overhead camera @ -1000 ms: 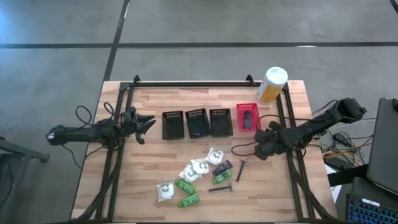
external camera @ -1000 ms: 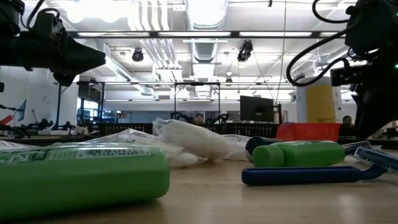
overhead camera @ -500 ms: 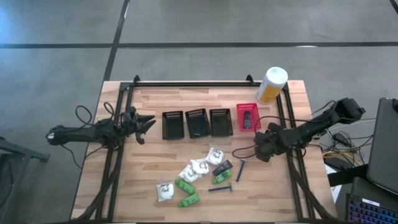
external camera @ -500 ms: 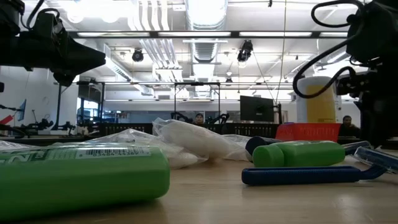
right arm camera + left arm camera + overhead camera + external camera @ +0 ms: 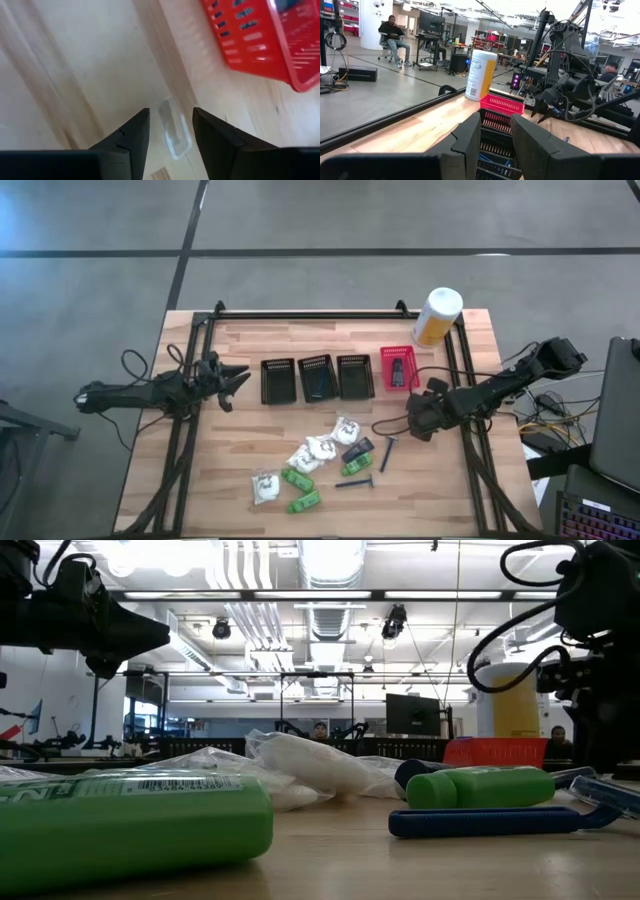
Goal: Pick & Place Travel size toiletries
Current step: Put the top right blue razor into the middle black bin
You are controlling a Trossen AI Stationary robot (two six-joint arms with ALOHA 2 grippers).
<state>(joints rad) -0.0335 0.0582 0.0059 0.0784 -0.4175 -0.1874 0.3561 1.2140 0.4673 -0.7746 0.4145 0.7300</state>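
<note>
From my remote station: table's front-left corner lay bare wood (image 5: 215, 470), an easy way in. Toiletries pile (image 5: 318, 462) crowded front-centre. Row of three black baskets (image 5: 316, 378) plus red basket (image 5: 398, 368) walled off mid-table; yellow canister (image 5: 437, 317) blocked back-right corner. Open strip btwn baskets and pile. Right gripper (image 5: 416, 420) hung just right of the pile, left gripper (image 5: 232, 383) left of baskets.

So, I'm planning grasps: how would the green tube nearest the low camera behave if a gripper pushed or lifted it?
The green tube lies on its side with a rounded body, so a sideways push would probably roll it. Its glossy skin looks slippery, so a light pinch might slide. It seems small and plastic, likely light.
</note>
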